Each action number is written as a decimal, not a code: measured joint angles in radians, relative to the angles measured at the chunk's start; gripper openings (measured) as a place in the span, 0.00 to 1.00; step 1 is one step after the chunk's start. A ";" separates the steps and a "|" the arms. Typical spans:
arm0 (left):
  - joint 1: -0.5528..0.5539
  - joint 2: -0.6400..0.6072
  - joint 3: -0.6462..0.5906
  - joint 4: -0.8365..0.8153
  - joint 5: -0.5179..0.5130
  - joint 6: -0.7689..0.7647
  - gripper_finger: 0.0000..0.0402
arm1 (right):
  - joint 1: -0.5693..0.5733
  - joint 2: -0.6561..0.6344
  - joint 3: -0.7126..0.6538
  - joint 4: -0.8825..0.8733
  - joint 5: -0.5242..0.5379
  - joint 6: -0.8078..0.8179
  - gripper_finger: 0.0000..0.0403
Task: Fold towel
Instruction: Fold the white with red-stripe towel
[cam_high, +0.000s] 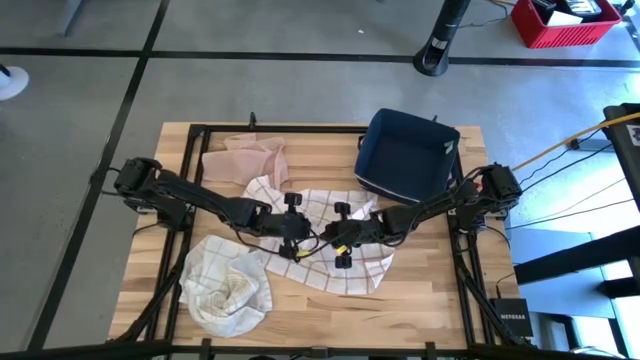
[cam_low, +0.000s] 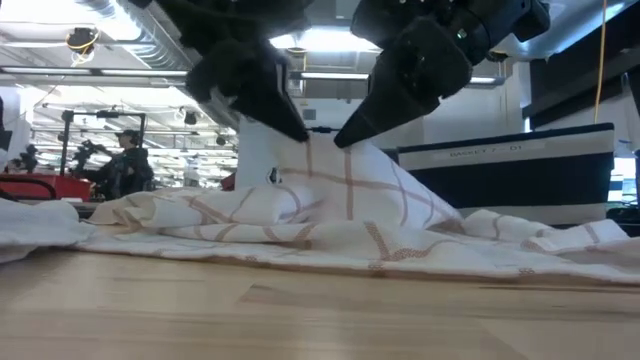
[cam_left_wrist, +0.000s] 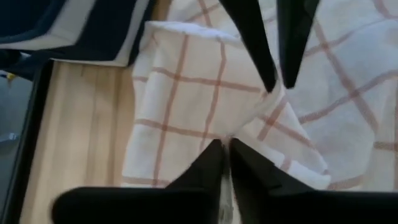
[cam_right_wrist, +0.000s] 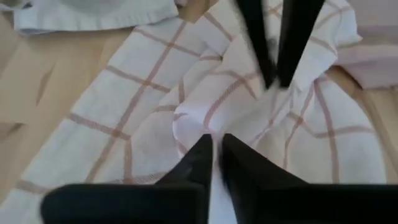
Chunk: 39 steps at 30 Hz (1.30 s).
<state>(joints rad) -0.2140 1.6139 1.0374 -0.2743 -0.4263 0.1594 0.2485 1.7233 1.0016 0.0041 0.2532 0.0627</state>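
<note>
- Wooden surface (cam_high: 420, 290): checked towel (cam_high: 365, 262) lies rumpled at centre, beside a navy bin (cam_high: 405, 155).
- Left tool (cam_high: 297, 252): clenched on a raised towel fold.
- Right tool (cam_high: 330, 243): pinches the same peak, facing the left.

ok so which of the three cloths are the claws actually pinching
The checked towel in the middle, white with reddish grid lines. The left claw and right claw both pinch a raised fold of it. The pinkish cloth and crumpled white cloth lie untouched.
</note>
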 joint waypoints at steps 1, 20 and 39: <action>-0.003 -0.012 0.014 -0.032 0.000 -0.004 0.02 | 0.000 0.001 0.000 -0.005 0.008 0.003 0.15; -0.120 -0.308 0.571 -0.591 -0.530 -0.024 0.01 | 0.016 -0.334 0.169 -0.830 0.125 0.191 0.41; -0.090 -0.278 0.586 -0.485 -0.567 0.140 0.01 | 0.014 -0.390 0.162 -0.720 0.102 0.136 0.41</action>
<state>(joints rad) -0.3038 1.3360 1.6230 -0.7597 -0.9935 0.2990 0.2626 1.3329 1.1632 -0.7158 0.3550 0.1990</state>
